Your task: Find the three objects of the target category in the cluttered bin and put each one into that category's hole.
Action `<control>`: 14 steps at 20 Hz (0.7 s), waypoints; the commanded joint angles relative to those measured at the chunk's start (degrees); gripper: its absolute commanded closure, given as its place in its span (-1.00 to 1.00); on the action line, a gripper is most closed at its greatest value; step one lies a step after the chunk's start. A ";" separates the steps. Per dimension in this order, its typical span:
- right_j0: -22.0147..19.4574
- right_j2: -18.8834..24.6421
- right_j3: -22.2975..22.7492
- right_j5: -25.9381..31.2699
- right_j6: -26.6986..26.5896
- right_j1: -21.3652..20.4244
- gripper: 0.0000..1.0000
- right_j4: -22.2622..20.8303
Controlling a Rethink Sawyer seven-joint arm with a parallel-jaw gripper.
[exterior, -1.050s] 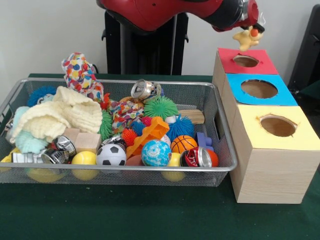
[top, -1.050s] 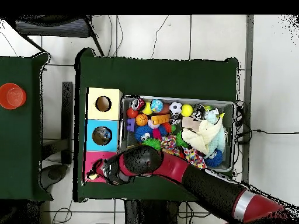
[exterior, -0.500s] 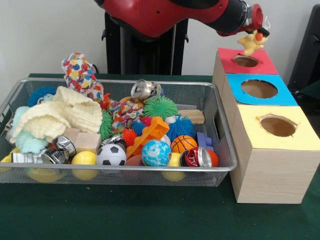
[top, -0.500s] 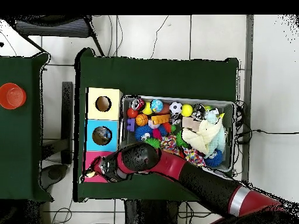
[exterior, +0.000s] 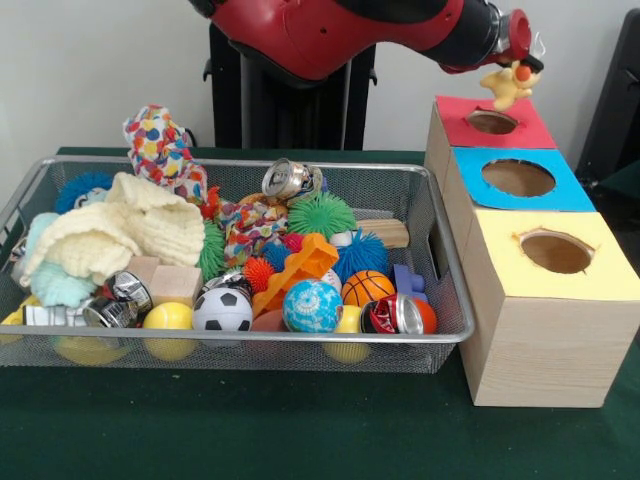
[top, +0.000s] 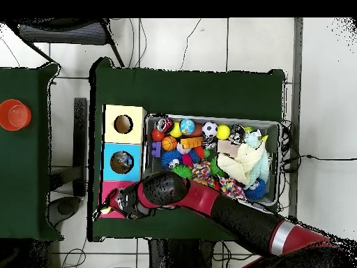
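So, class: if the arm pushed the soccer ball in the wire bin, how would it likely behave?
The soccer ball is round, so it would probably roll rather than slide. It sits wedged between a yellow ball and the globe ball, so it may nudge them and not travel far. It looks small and likely light.

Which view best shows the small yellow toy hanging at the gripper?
The front view. There the yellow toy hangs in plain sight above the red box's hole, with an orange-red part at its top. In the overhead view the arm covers nearly all of it; only a yellowish sliver shows at the box's edge.
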 commanded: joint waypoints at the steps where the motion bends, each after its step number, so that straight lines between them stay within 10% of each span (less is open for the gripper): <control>1: -0.04 -2.52 -9.98 2.34 -3.90 2.13 1.00 -2.03; 14: -0.55 -1.63 -10.43 1.83 -4.15 2.60 1.00 -3.26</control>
